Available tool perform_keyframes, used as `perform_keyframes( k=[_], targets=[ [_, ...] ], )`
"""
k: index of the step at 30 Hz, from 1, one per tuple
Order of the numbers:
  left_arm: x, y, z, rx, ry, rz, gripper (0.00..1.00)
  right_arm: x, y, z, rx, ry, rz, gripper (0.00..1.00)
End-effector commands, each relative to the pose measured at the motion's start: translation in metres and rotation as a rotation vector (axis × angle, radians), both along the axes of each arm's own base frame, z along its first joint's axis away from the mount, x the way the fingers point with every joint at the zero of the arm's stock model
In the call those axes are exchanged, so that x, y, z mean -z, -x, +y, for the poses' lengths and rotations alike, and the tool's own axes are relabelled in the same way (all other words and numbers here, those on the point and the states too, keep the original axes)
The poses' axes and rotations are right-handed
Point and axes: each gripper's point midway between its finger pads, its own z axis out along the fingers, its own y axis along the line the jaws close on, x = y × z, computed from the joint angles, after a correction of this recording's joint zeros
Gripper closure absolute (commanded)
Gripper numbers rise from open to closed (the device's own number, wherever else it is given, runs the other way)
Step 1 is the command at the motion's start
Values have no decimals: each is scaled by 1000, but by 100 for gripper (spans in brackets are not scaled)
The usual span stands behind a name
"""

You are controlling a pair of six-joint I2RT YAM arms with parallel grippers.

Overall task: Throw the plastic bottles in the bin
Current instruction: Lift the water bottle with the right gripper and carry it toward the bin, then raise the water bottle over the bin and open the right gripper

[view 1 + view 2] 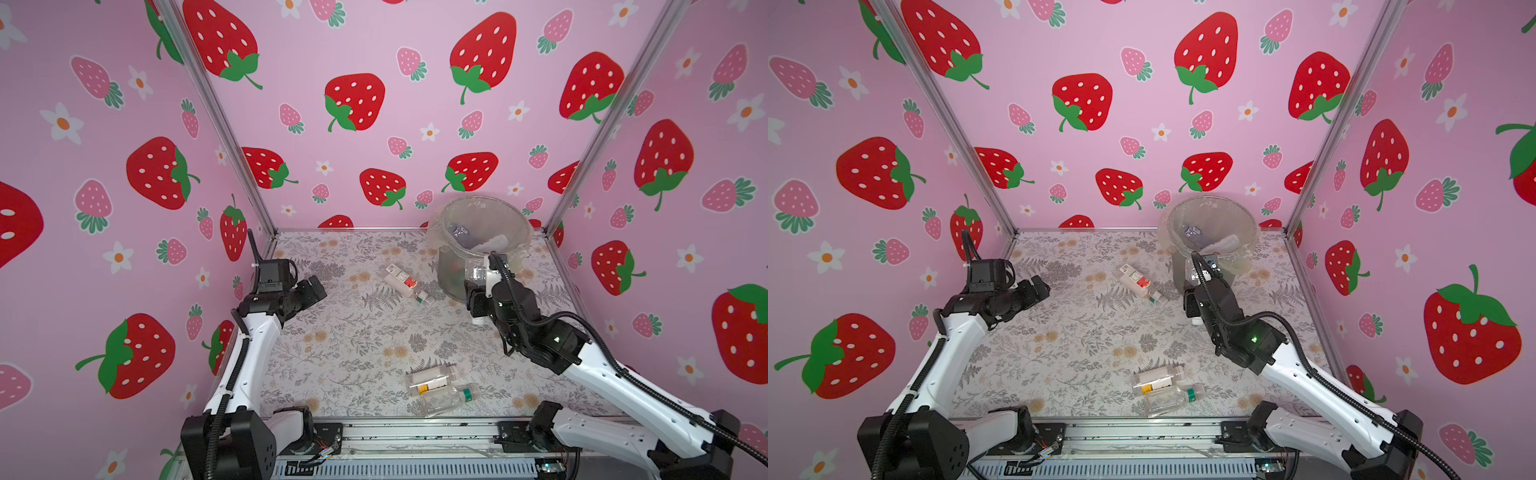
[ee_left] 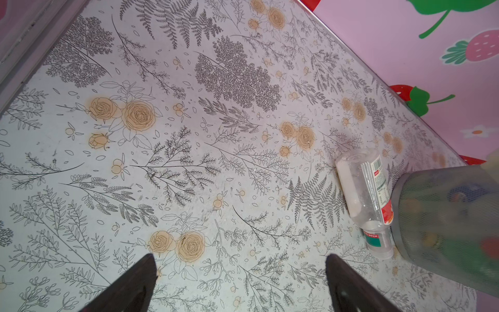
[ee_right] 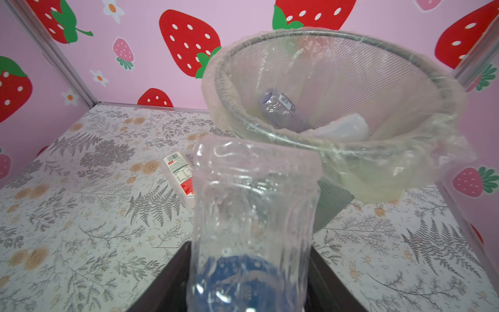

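The grey mesh bin (image 1: pixel 451 270) (image 1: pixel 1179 266) (image 3: pixel 378 40) with its clear liner stands at the back right and holds a clear bottle (image 3: pixel 278 108) and a white one (image 3: pixel 343 127). My right gripper (image 1: pixel 478 286) (image 3: pixel 249 259) is shut on a clear, blue-labelled bottle (image 1: pixel 473 272) (image 1: pixel 1194 274) (image 3: pixel 253 202), raised just before the bin's near rim. A red-white labelled bottle (image 1: pixel 405 282) (image 1: pixel 1139 282) (image 2: pixel 364 189) lies left of the bin. Two more bottles (image 1: pixel 430 378) (image 1: pixel 451 399) lie near the front edge. My left gripper (image 1: pixel 316 289) (image 2: pixel 240 267) hangs open over bare table at the left.
Pink strawberry walls and metal corner posts (image 1: pixel 232 124) close the table on three sides. The bin (image 2: pixel 445 216) stands close to the back wall. A metal rail (image 1: pixel 415 432) runs along the front edge between the arm bases.
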Motion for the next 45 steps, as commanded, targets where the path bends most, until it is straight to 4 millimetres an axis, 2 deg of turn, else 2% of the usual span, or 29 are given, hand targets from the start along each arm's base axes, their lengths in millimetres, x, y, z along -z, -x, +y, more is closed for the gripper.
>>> perform_keyframes(
  k=[1, 6, 9, 11, 16, 27, 30, 32, 34, 37, 40, 42, 43, 45],
  targets=[
    [-22, -5, -3, 12, 24, -55, 1, -7, 2, -21, 30, 16, -20, 39],
    [-21, -5, -6, 23, 36, -51, 1, -22, 3, -48, 91, -21, -52, 39],
    [-22, -5, -7, 26, 40, -53, 1, -21, -4, -71, 176, -56, -23, 40],
    [-22, -6, -8, 28, 43, -55, 1, -21, -7, -77, 186, -76, -16, 40],
    [-24, -5, -8, 29, 41, -60, 1, -27, -10, -80, 173, -116, -26, 40],
    [-24, -5, -8, 36, 41, -61, 1, -59, -14, -71, 133, -192, -85, 41],
    [-24, -5, -8, 36, 41, -60, 1, -71, -19, -67, 132, -193, -98, 41],
    [-24, -5, -8, 37, 40, -60, 1, -88, -24, -66, 132, -210, -137, 41],
    [-24, -5, -8, 35, 40, -59, 1, -91, -39, -58, 141, -187, -129, 41],
    [-23, -5, -8, 37, 39, -55, 1, -112, -65, -53, 151, -172, -142, 40],
    [-23, -5, -8, 38, 38, -54, 1, -140, -101, -45, 117, -200, -153, 40],
    [-22, -5, -8, 38, 38, -50, 1, -154, -132, -45, 125, -209, -142, 39],
    [-22, -5, -8, 39, 38, -48, 1, -154, -146, -44, 123, -204, -122, 36],
    [-23, -5, -8, 41, 35, -49, 1, -153, -177, -45, 130, -187, -70, 23]
  ],
)
